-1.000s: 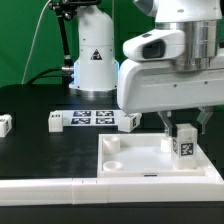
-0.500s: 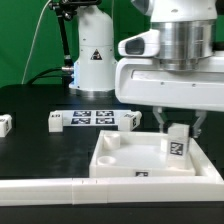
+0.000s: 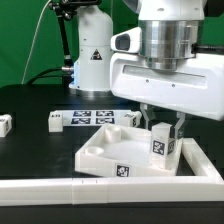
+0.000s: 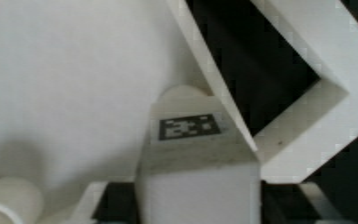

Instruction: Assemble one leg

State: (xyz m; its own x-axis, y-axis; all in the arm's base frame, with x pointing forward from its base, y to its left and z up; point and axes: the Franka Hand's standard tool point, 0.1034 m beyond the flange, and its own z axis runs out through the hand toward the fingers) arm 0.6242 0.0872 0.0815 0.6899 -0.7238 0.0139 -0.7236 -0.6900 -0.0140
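Shifted toward exterior view's left since earlier frame, rotated too: white panel [image 3: 115, 150]. Gripper [image 3: 162, 128] pinching upright leg [image 3: 161, 142] over panel's right part. Spare legs [image 3: 55, 121] far left, near marker board [image 3: 92, 117].

Robotics lab: marker board [image 3: 92, 117], green backdrop [image 3: 22, 40].
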